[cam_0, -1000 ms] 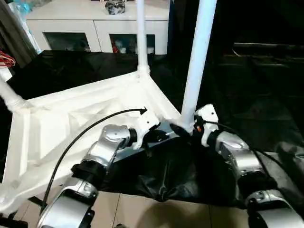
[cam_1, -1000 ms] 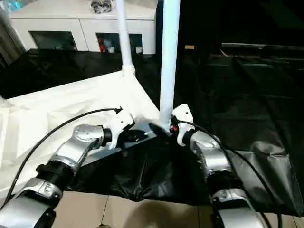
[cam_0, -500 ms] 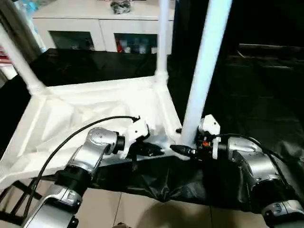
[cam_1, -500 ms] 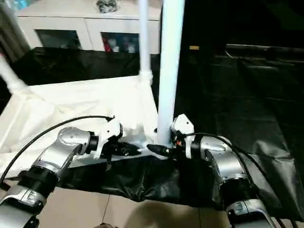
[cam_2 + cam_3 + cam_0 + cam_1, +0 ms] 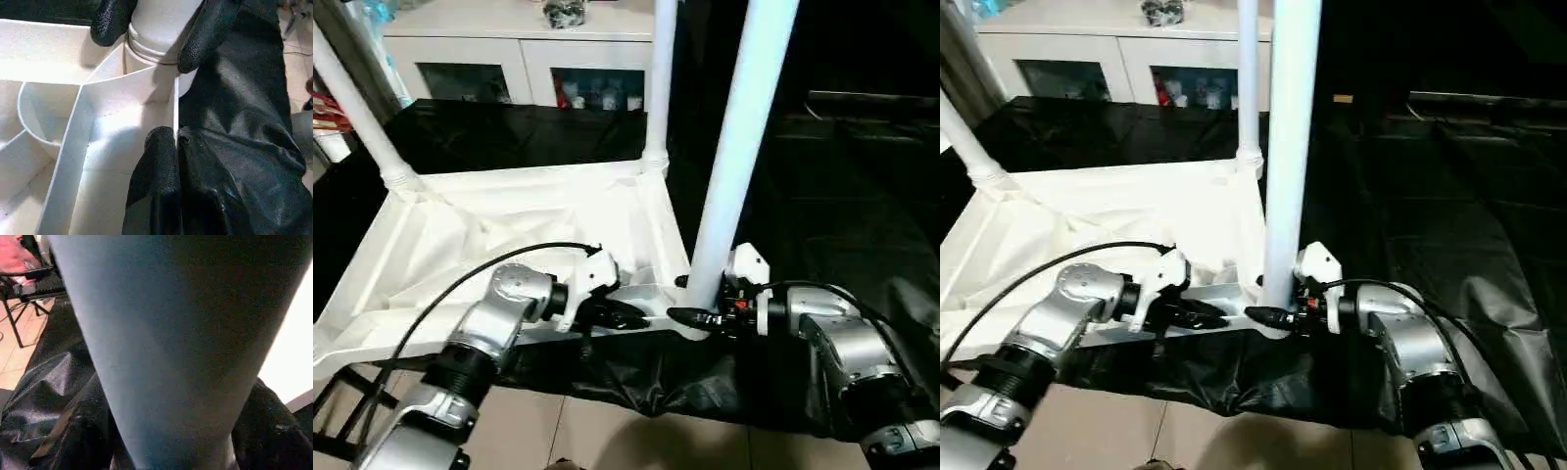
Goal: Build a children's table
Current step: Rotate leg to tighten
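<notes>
**White plastic against black cloth**

You see the tabletop point(image 5: 509, 235) in plain white, its ribbed underside the same unbroken white, shaded grey only where the ribs cast shadow. The legs point(image 5: 734, 147) are white too, the nearest one taking a pale bluish tint along its length. The desk point(image 5: 822, 225) wears a glossy black drape with shiny creases. Your left hand point(image 5: 617, 315) and right hand point(image 5: 690, 315) have black, finely pebbled fingers point(image 5: 205, 34), white wrist housings and silver forearms. The cabinet point(image 5: 509, 59) behind is white with dark glass doors. The floor point(image 5: 607, 436) is light beige tile.
</notes>
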